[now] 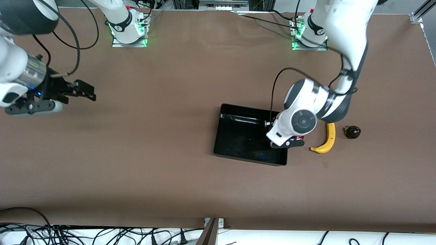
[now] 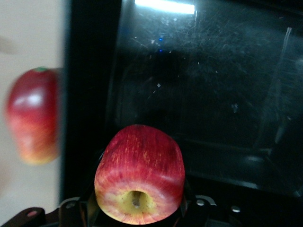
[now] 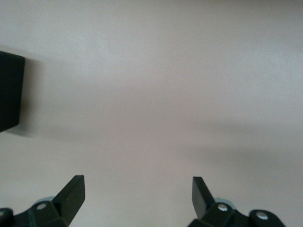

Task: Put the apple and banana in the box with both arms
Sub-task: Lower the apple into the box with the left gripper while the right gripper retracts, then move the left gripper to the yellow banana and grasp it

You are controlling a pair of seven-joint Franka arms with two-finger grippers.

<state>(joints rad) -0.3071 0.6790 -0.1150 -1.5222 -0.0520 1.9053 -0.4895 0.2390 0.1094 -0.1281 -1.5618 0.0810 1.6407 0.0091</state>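
My left gripper (image 1: 289, 141) is shut on the apple (image 2: 139, 177), red with yellow streaks, its dimpled end toward the camera. It holds the apple over the wall of the black box (image 1: 238, 136) at the box's end toward the left arm; the box floor (image 2: 213, 94) is bare. In the front view the left wrist hides the apple. The yellow banana (image 1: 327, 139) lies on the table beside the box, toward the left arm's end. My right gripper (image 1: 80, 90) is open and empty above bare table at the right arm's end, its fingertips (image 3: 75, 189) wide apart.
An oblong red-yellow fruit (image 2: 33, 116) lies on the table just outside the box wall, by the left gripper. A small dark fruit (image 1: 352, 131) lies beside the banana, toward the left arm's end. A corner of the box (image 3: 9, 92) shows in the right wrist view.
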